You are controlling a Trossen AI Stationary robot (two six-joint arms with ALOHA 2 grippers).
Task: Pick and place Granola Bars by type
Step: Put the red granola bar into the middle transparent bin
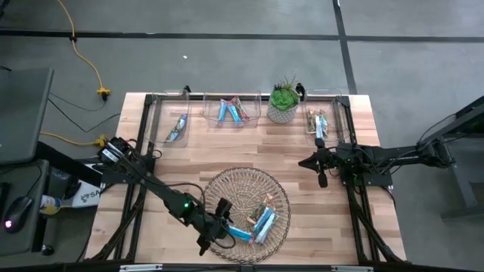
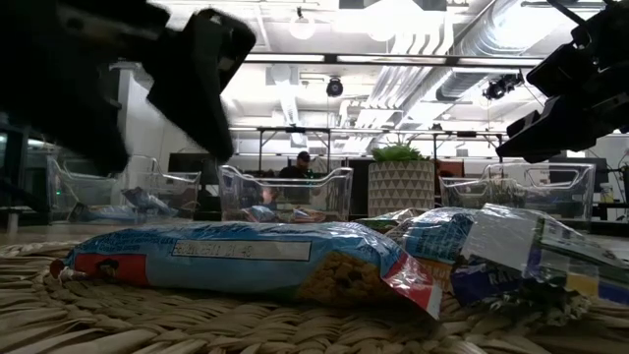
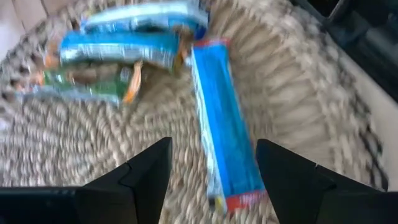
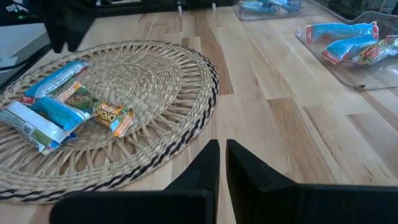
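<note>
Left gripper [image 1: 214, 230] sits low over the round woven straw basket [image 1: 227, 189] at the near edge of the light wooden worktop [image 1: 227, 147] — jaws released, spread either side of a bright blue foil-wrapped granola bar [image 3: 225, 127], not touching it. More bars — blue-white and tan with green print [image 4: 59, 102] — lie clustered in the basket's right part. Right gripper [image 1: 321, 168] hangs over the worktop's right side, jaws clenched, empty. Clear plastic bins [image 1: 231, 113] along the far edge hold sorted bars, beside a small green potted plant [image 1: 284, 102].
</note>
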